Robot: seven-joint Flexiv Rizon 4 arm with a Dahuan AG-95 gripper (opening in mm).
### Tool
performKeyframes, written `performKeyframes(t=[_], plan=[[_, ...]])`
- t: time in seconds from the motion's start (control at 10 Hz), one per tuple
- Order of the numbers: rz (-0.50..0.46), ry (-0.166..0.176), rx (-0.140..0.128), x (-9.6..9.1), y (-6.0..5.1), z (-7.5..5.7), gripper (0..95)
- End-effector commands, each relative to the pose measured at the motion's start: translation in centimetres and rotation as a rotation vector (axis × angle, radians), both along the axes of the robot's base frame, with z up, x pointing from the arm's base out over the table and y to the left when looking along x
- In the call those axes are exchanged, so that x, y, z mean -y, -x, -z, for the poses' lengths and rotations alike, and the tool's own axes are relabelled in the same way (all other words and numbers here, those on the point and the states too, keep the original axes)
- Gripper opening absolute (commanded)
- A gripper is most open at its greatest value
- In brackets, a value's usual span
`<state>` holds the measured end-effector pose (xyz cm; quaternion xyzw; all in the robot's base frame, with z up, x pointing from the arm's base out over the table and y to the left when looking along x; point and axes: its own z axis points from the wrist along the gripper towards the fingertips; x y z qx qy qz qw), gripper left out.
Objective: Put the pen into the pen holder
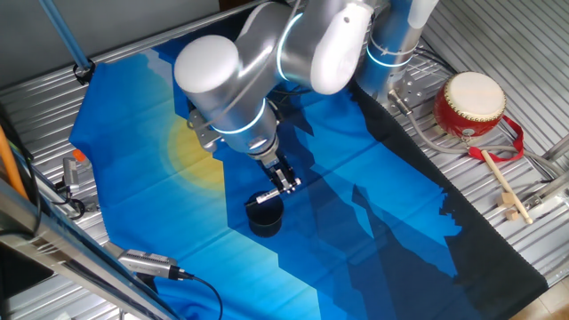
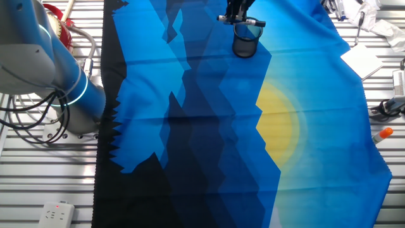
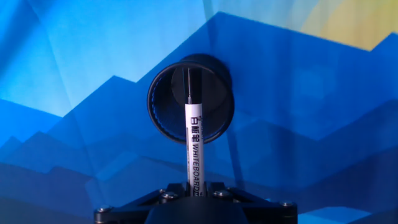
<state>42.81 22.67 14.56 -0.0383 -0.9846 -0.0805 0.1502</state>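
My gripper (image 1: 284,182) is shut on the pen (image 3: 194,144), a thin white whiteboard marker with a dark end. In the hand view the pen sticks out from between the jaws, its dark end over the open mouth of the pen holder (image 3: 191,99). The pen holder (image 1: 265,214) is a small dark round cup standing upright on the blue cloth, just below and beside the gripper. In the other fixed view the gripper (image 2: 237,16) holds the pen (image 2: 248,22) a little above the holder (image 2: 245,45). The pen is outside the holder.
A red-and-cream drum (image 1: 469,105) and a wooden drumstick (image 1: 505,187) lie off the cloth at the right. A cabled device (image 1: 147,263) lies at the front left. An orange-capped marker (image 2: 383,133) and white paper (image 2: 364,60) lie beside the cloth. The arm's base (image 2: 66,95) stands at the left.
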Motion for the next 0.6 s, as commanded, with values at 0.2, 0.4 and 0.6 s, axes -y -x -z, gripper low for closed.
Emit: performKeyframes(t=[0.2,0.4,0.6], plan=[[0.044,-0.065,-0.054,-0.3,0.79,-0.1,0.0],[0.083,-0.134,-0.106,-0.37,0.85,-0.14,0.0],[0.105,-0.169,-0.145,-0.41,0.89,-0.17,0.0]])
